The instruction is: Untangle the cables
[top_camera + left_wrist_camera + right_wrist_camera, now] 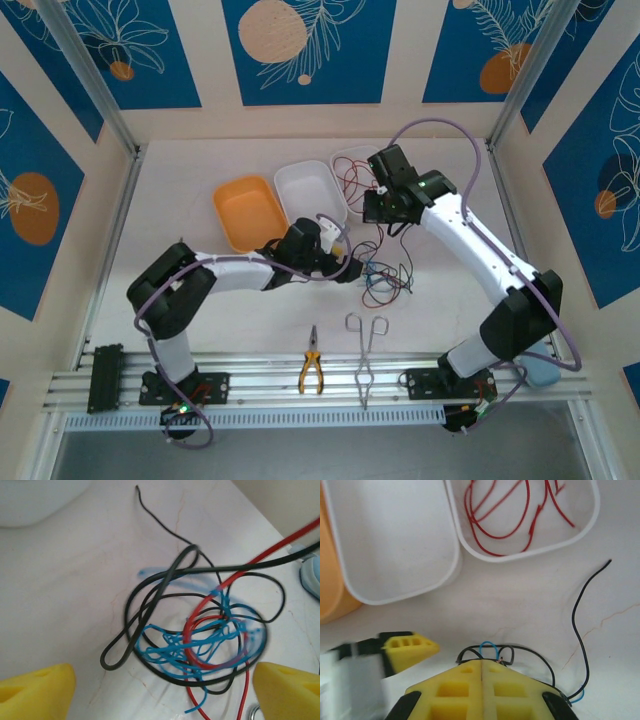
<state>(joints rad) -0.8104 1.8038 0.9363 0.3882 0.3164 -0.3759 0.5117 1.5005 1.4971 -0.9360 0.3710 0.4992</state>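
Observation:
A tangle of thin blue, red and black cables [200, 635] lies on the white table, also seen as cables [385, 272] from above. My left gripper [162, 695] hovers open over it, one yellow finger on each side of the bundle. My left gripper [338, 262] sits just left of the tangle. My right gripper [482, 662] is shut, with small black and blue loops [487, 650] poking out past its tips. From my right gripper [383, 212], red and black strands [280, 552] run down to the tangle. More red cables [505, 510] lie in a white tray [587, 522].
An orange tray [245, 212] and an empty white tray [312, 195] stand at the back, beside the tray holding red wire [355, 165]. Yellow-handled pliers [311, 372] and metal scissors [366, 355] lie near the front rail. A loose black strand [580, 625] trails right.

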